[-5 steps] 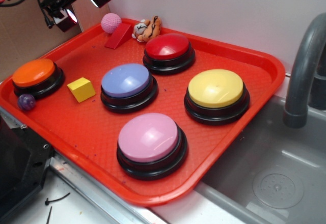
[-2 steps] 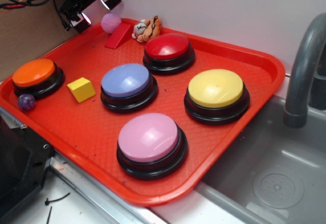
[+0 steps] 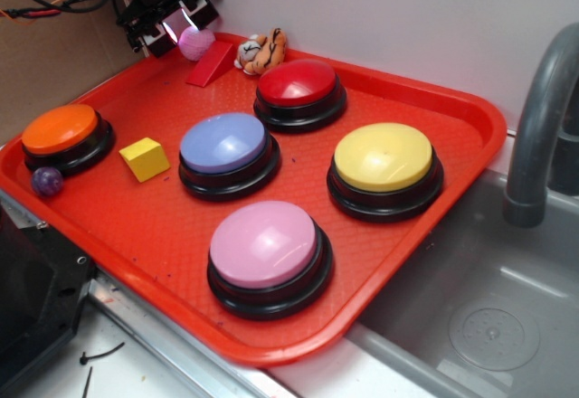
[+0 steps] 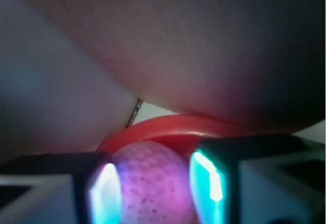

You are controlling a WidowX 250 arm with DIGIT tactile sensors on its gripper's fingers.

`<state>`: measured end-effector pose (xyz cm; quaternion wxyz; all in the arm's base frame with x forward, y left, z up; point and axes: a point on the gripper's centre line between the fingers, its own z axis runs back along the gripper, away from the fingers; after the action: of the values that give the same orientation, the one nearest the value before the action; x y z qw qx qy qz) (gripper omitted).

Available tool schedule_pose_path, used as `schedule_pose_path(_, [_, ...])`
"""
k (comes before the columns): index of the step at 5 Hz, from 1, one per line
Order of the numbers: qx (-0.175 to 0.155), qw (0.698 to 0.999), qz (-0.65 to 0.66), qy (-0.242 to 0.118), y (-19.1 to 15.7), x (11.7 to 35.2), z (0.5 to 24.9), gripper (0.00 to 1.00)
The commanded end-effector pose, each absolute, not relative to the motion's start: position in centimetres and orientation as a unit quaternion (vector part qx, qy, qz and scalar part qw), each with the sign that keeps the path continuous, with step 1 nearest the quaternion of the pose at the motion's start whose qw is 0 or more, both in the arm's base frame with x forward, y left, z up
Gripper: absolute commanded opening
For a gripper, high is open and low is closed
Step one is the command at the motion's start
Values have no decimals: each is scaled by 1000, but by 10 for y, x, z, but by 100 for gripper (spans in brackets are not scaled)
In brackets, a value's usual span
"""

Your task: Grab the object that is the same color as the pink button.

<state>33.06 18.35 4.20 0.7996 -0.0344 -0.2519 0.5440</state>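
At the near edge of the red tray (image 3: 425, 199) sits the pink button (image 3: 268, 246), and in the far left corner, beside the red wedge (image 3: 210, 63), the pink ball (image 3: 194, 43) lies between the tool's (image 3: 179, 23) glowing fingers (image 4: 104, 193), whose grip I cannot tell.

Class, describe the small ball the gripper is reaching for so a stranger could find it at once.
Start at the red tray and go to its far corner, left of the red wedge. There the gripper straddles a pink ball. It is dimpled and pale pink, unlike the glossy purple marble near the orange button.
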Motion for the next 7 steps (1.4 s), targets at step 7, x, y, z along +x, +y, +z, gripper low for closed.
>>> schedule_pose_path(7, [-76, 963, 223, -131, 115, 253, 211, 0])
